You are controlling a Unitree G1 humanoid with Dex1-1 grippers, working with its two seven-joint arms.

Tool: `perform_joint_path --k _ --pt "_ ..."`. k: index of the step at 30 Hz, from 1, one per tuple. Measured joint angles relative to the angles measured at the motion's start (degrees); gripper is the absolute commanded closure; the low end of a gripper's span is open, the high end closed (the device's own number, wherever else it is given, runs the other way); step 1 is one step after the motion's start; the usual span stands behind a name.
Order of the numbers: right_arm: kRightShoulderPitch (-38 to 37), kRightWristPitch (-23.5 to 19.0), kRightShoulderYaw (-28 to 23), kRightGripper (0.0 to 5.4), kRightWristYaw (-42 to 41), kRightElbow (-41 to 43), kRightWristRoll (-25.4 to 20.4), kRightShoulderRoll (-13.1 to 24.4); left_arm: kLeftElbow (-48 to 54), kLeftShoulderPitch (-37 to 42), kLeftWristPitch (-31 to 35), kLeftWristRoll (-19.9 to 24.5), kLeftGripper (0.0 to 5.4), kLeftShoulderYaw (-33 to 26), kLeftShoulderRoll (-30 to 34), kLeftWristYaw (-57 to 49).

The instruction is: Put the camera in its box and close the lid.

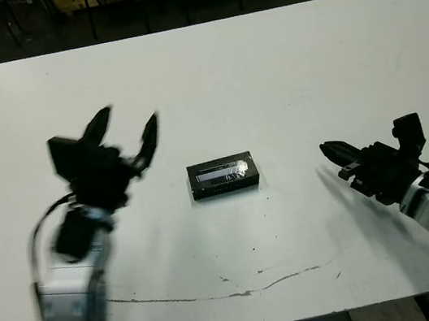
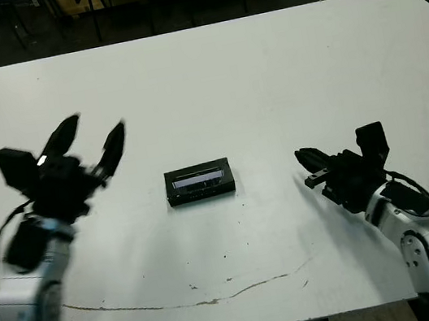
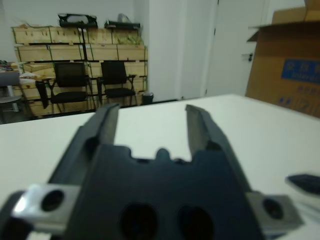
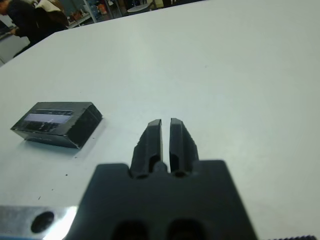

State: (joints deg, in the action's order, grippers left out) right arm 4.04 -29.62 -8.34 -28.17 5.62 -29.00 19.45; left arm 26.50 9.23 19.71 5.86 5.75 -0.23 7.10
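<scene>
The left gripper hangs raised with fingers spread, empty, left of the box, a small black block with its lid, silver-striped, on, mid-table, while the right gripper rests low, fingers together, holding nothing.

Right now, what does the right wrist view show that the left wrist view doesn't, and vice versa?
Only the right wrist view shows the box with the lid closed on it, sitting on the table ahead of the right gripper, whose fingers are nearly together with nothing between them; a person shows beyond the far edge.

Only the left wrist view shows the left gripper, open and empty, with chairs, stacked crates and a cardboard carton behind.

Both show the white table. The camera appears in neither.
</scene>
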Motion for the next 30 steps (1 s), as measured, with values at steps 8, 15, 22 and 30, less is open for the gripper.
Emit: perform_joint_path --k 8,15,22,30 --pt "0.2 2.0 -0.1 5.40 -0.4 -0.7 0.1 -1.5 -14.1 6.2 0.0 -6.6 4.38 6.1 -7.2 -7.9" --pt "0.2 2.0 -0.4 5.40 -2.1 -1.4 -1.1 -1.7 -23.3 6.7 1.3 -10.3 5.39 9.7 -8.9 -10.8" --pt "0.1 2.0 -0.2 5.40 -2.1 -0.5 -1.2 -2.1 -28.5 6.5 6.0 -12.3 5.39 11.6 -8.8 -11.7" --pt "0.3 2.8 -0.3 5.40 -2.4 -2.3 -1.8 -3.3 -26.1 4.3 9.3 -11.0 5.39 11.9 -8.2 -9.6"
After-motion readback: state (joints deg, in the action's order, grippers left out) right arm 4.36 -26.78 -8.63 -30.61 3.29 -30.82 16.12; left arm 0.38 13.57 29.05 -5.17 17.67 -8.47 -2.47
